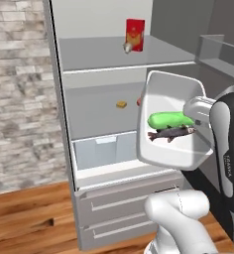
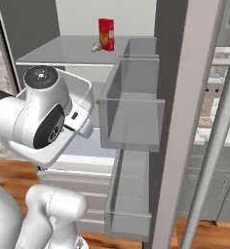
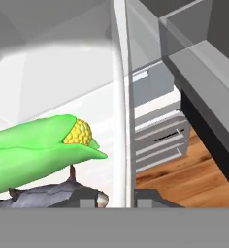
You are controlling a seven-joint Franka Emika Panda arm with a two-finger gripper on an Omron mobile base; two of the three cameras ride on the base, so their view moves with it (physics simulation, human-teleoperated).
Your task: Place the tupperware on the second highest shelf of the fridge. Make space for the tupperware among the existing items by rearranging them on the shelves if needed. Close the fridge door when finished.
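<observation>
My gripper (image 1: 197,124) is shut on the right rim of the white tupperware (image 1: 171,92), which hangs upright in front of the open fridge (image 1: 64,124). Inside it lie a green corn cob (image 1: 169,119) and a dark fish (image 1: 171,134). In the hand view the rim runs up between my gripper's tips (image 3: 121,199). The second highest shelf (image 1: 94,119) carries an orange-brown lump (image 1: 121,104) and a red fruit (image 1: 139,101) half hidden behind the tupperware. On the shelf above stand a red carton (image 1: 135,34) and a tiny pale object (image 1: 128,47). The fridge door (image 2: 185,121) stands open on the right.
Clear bins (image 2: 131,121) on the door's inner side jut out close to the tupperware (image 2: 84,90). A clear drawer bin (image 1: 106,151) sits below the second shelf, over two grey drawers (image 1: 124,203). A brick wall (image 1: 20,99) is to the left, over a wooden floor.
</observation>
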